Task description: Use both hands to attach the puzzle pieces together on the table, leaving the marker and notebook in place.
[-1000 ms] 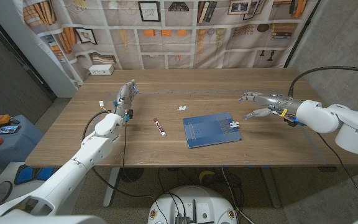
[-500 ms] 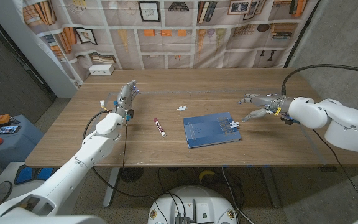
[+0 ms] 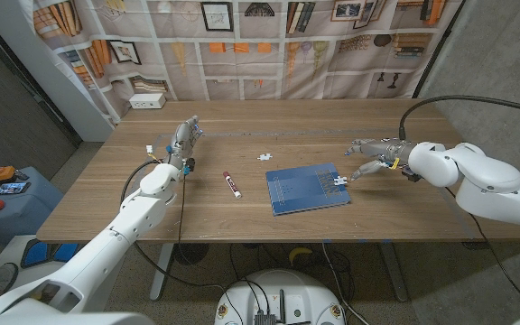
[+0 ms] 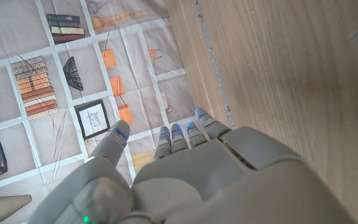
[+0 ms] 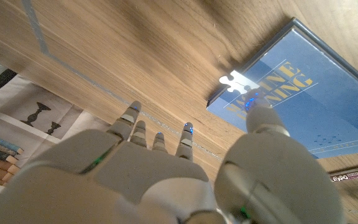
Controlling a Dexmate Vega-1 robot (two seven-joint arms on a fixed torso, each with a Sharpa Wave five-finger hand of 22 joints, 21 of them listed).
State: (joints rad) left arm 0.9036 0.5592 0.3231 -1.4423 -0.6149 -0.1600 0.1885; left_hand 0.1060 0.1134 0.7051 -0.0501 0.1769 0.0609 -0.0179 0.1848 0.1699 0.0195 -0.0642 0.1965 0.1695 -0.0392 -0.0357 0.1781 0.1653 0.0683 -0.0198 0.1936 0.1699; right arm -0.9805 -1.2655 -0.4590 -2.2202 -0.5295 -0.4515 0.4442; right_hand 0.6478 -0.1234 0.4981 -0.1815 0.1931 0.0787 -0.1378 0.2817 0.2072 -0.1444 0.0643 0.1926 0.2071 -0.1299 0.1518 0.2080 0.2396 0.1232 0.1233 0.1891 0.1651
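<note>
A wooden tabletop stands before a printed backdrop showing books, framed pictures and orange shapes. A white box sits on the tabletop's far left corner. Left of the tabletop, a blue stand carries small orange and red items.

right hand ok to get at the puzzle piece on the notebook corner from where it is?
Probably yes. The right hand hangs open just beside the puzzle piece, which lies on the blue notebook's corner. Nothing stands between them. The right wrist view shows the piece uncovered just ahead of the fingers.
</note>
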